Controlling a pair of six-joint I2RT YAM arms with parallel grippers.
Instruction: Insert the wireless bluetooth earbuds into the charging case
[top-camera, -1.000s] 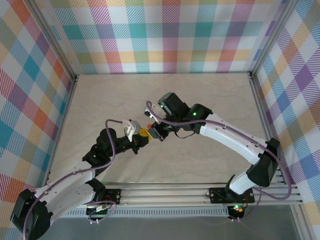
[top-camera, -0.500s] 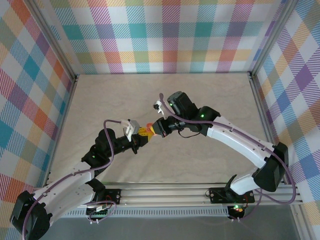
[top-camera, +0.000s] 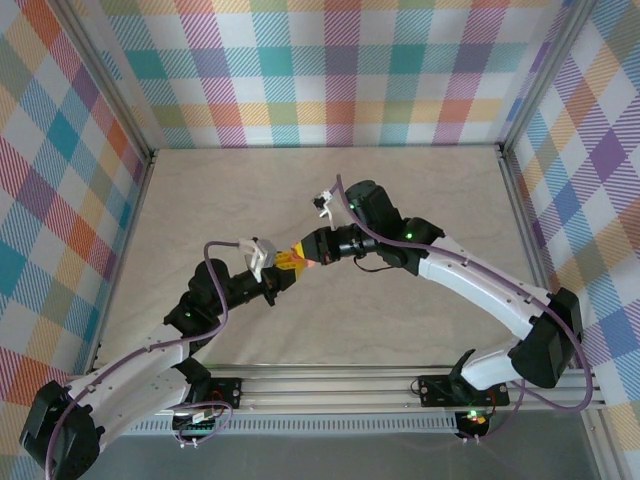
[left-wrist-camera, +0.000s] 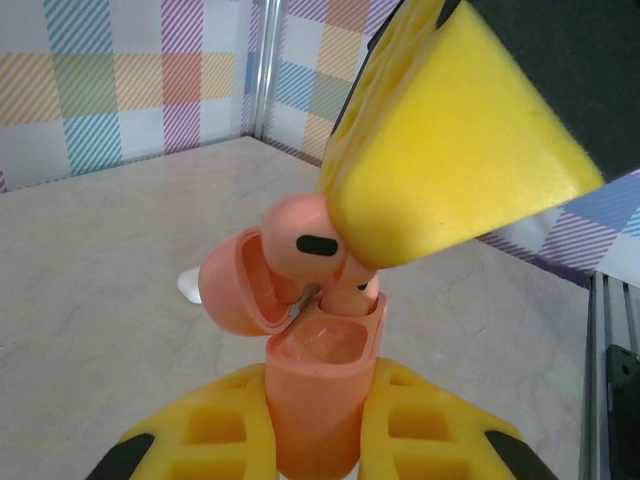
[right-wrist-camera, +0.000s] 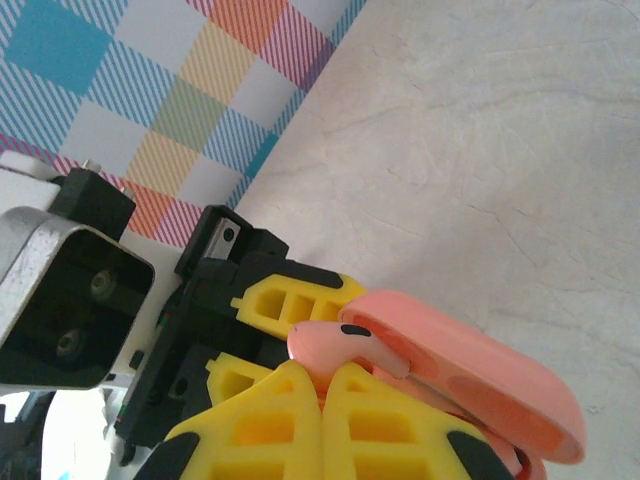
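My left gripper (left-wrist-camera: 315, 425) is shut on the body of a salmon-pink charging case (left-wrist-camera: 318, 385), held upright above the table with its lid (left-wrist-camera: 232, 292) hinged open to the left. A salmon-pink earbud (left-wrist-camera: 303, 240) sits at the case's mouth, stem down into the far right slot; the near slot is empty. My right gripper (right-wrist-camera: 322, 400) is shut on another earbud, beside the open lid (right-wrist-camera: 480, 375). From above, the two grippers meet mid-table, the left gripper (top-camera: 283, 268) facing the right gripper (top-camera: 313, 254).
A small white object (left-wrist-camera: 187, 285) lies on the table behind the lid, partly hidden. Plaid walls and aluminium posts (left-wrist-camera: 266, 70) enclose the pale table (top-camera: 420, 200). A metal rail (top-camera: 400, 385) runs along the near edge by the arm bases.
The right wrist has swung back and rightward, turning its gripper to point left at the case. The left gripper with the case has barely moved.
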